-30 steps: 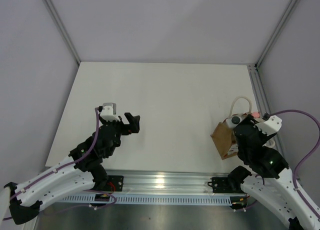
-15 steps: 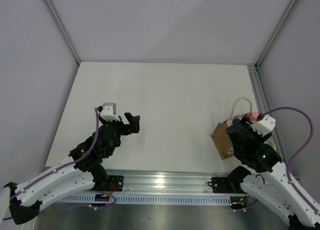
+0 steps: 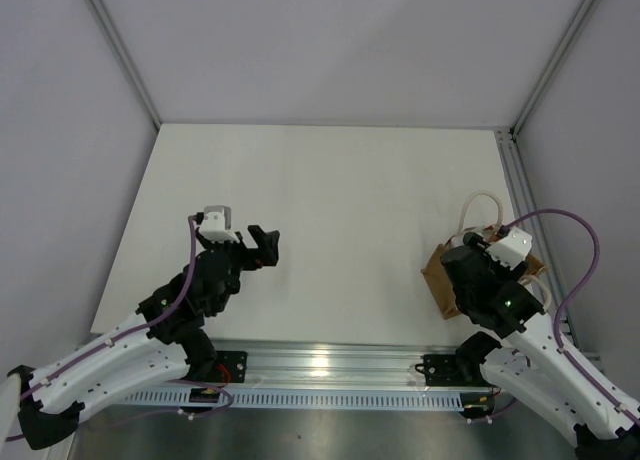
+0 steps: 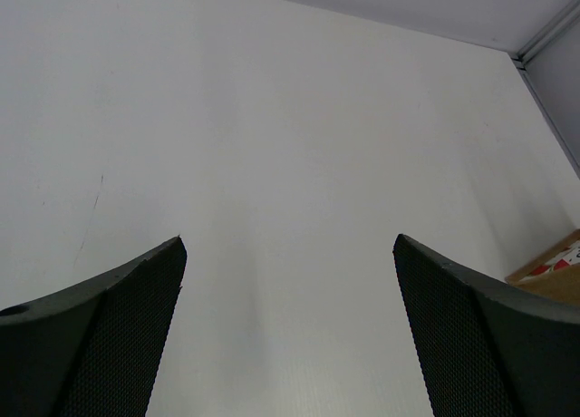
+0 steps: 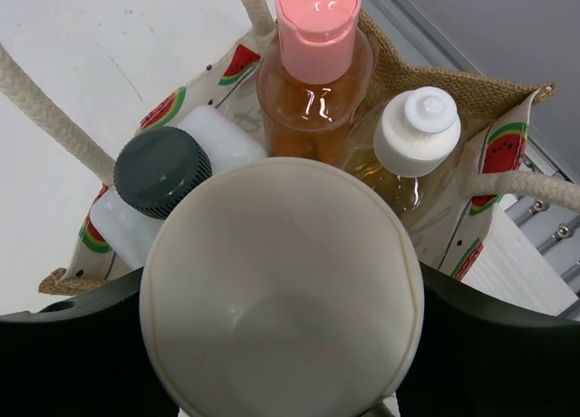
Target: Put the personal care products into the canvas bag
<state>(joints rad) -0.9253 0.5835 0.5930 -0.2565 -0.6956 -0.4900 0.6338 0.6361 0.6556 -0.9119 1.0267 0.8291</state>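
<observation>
The canvas bag stands at the table's right edge, tan with cream loop handles. In the right wrist view the bag holds the orange bottle with pink cap, the amber bottle with white cap and the white bottle with black cap, all upright. My right gripper is shut on the squat pale cylinder, seen end-on, right above the bag's mouth. In the top view my right gripper covers the bag. My left gripper is open and empty over bare table; its fingers stand wide apart.
An aluminium rail runs along the table's right edge beside the bag. Grey walls close the back and sides. A corner of the bag shows at the right edge of the left wrist view.
My right arm has come down over the bag with the cylinder, which now hides under the wrist in the top view. The left arm has not moved.
</observation>
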